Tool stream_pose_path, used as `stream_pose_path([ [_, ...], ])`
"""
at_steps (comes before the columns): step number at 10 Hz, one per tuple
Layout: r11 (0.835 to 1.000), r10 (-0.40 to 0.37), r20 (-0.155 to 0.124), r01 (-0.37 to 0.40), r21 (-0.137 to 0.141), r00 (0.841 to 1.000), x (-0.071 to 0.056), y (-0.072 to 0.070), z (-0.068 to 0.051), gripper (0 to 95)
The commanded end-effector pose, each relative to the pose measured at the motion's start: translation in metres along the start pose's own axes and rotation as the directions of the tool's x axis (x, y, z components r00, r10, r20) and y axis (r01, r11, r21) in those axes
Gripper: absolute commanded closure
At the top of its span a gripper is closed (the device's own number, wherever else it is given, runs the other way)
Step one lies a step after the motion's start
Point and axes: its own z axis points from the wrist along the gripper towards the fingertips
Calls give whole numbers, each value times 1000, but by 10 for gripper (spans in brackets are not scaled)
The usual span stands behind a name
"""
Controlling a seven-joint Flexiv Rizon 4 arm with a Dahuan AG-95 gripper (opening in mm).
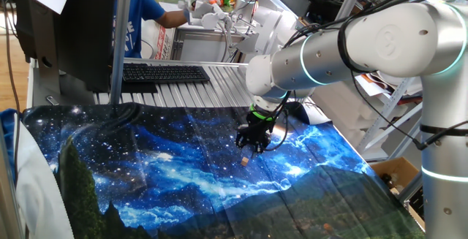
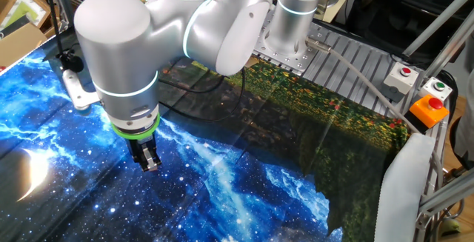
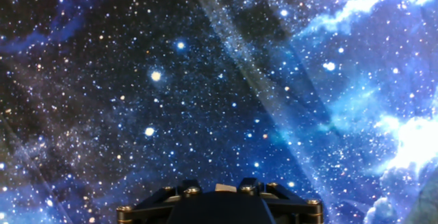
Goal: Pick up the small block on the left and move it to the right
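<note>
The small block is a tiny tan cube at the tips of my gripper. In the hand view it shows as a pale tan patch between the two dark fingers at the bottom edge. The gripper looks open around it, and the block rests on the starry blue cloth, near the cloth's middle. In the other fixed view the gripper points straight down under the green ring of the wrist, and the block is barely visible at the fingertips.
A black keyboard lies on the ribbed metal table behind the cloth. A person in blue stands at the back. Button boxes, red, green and orange, stand at the table's edge.
</note>
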Motion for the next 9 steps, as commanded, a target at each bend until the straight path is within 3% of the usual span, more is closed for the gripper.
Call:
stream_pose_path([
  [1,1000,6,-2,-6,-1,1000,2,0,1,570],
  [9,1000,25,-14,-25,-19,1000,6,-1,12,570],
])
